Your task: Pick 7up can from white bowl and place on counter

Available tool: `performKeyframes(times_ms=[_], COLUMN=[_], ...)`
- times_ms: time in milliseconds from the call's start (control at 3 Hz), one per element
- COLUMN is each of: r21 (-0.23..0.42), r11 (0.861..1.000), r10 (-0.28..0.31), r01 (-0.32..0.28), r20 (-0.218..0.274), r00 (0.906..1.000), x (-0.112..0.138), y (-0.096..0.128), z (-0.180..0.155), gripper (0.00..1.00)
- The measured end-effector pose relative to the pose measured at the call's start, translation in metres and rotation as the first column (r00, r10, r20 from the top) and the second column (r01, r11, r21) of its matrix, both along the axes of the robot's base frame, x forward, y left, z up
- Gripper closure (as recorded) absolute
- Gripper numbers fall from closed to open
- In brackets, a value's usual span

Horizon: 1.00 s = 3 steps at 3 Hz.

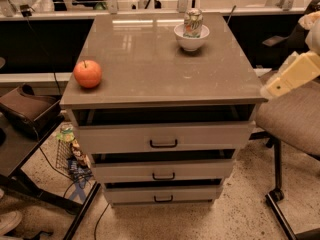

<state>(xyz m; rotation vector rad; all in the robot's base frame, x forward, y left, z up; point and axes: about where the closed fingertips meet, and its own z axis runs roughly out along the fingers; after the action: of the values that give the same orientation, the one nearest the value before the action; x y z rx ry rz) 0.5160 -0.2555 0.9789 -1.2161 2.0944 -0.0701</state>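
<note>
My gripper [286, 78] hangs right of the counter [150, 66], wide open; a skewed reach might topple can [193, 22] and bowl [190, 40].

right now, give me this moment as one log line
pre-grasp | gripper right of counter | 7up can upright in white bowl | apple front-left

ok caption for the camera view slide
7up can standing in white bowl on counter, apple at left, gripper off the right edge
</note>
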Motion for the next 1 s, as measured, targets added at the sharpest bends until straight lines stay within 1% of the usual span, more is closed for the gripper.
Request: performKeyframes(times_ms=[333, 667, 1000], r21=[0.171, 0.324, 0.322], r11=[0.983, 0.945, 0.944], r10=[-0.076, -0.135, -0.165], r01=[0.061, 0.052, 0.068], r20=[0.085, 0.242, 0.284], r00=[0.9934, 0.9609, 0.9446], x=[0.037, 0.089, 0.096], y=[-0.005, 0.008, 0.003], z=[-0.013, 0.001, 0.013], gripper=[0.00, 0.00, 0.00])
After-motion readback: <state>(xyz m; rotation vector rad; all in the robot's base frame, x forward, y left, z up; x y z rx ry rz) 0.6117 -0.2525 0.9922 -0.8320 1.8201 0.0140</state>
